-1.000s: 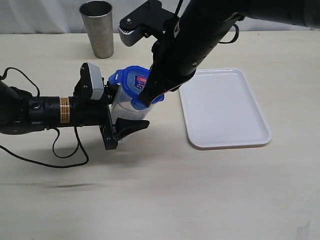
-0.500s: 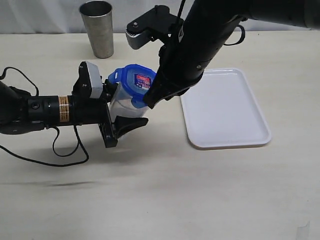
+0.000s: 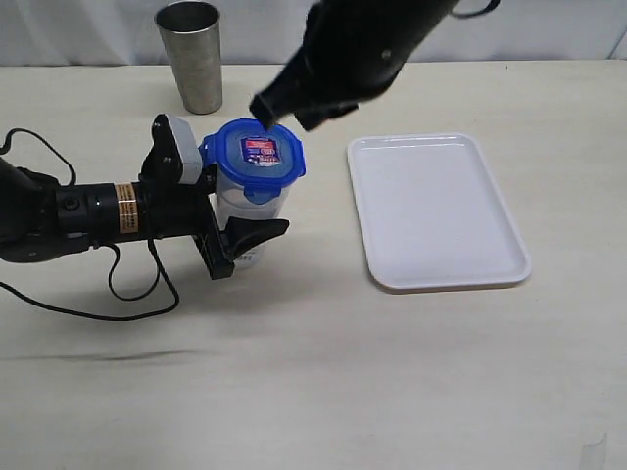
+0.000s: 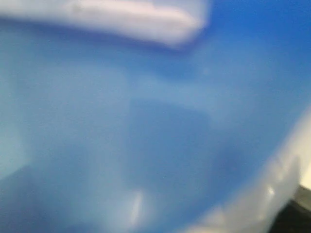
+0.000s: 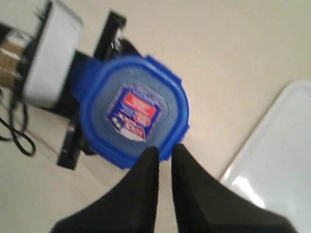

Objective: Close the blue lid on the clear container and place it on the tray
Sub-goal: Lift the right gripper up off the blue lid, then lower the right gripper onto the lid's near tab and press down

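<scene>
Start close by, with the left gripper (image 3: 245, 196) lying low over the table (image 3: 343, 372). See its fingers (image 3: 257, 235) squeezing the container (image 3: 265, 204) from both sides, upright on the table, near the tray (image 3: 441, 211) but not on it. Hold that squeeze firm, not hard: no tipping, no squashing. Look next at the lid (image 3: 260, 157), sitting flat on top of the container. Cannot tell if all four flaps are clicked down; seems like one on the left gripper's side sticks out a bit. No help from the left wrist view, just blurry blue. Then look up to the right gripper (image 5: 164, 149), hanging above the lid and touching nothing, its fingers (image 5: 146, 179) almost pressed together with only a thin slit between, pinching nothing. Use those fingers like one blunt stick. Come straight down on one flap at a time. Push slowly at the edge, not on the sticker in the middle, until the flap lies flat against the side. Stay clear of the left gripper's fingers while pushing. Lift and carry to the tray only after every flap is down. Farthest back, leave the steel cup (image 3: 191, 54) alone, well apart from all this.
</scene>
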Robot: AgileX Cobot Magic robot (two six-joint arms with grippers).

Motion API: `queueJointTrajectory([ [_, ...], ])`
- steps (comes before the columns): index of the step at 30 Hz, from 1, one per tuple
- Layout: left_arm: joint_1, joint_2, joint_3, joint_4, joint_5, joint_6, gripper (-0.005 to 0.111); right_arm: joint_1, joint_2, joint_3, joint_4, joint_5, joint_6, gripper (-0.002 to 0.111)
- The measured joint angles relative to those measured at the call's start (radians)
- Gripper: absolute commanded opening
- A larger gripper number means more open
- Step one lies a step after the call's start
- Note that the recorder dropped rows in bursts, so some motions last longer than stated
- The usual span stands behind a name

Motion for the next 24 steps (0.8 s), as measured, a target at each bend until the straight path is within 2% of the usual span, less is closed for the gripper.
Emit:
queueJointTrajectory([
  [3,0.000,-0.002,0.000,-0.006,0.008,0.002,0.000,0.000,-0.022,-0.068,0.089,0.000,0.004,0.035],
  [8,0.000,-0.003,0.000,-0.012,0.015,-0.005,0.000,0.019,0.000,-0.132,0.294,-0.002,-0.025,0.034],
  [14,0.000,-0.005,0.000,0.005,-0.004,-0.016,0.000,0.057,0.089,-0.134,0.217,0.036,0.044,0.034],
  [18,0.000,-0.005,0.000,0.027,-0.059,-0.016,0.000,0.068,0.144,-0.134,0.114,0.053,0.099,0.023],
  [24,0.000,-0.004,0.000,0.034,-0.067,-0.016,0.000,0.068,0.187,-0.134,0.069,0.058,0.109,0.005],
])
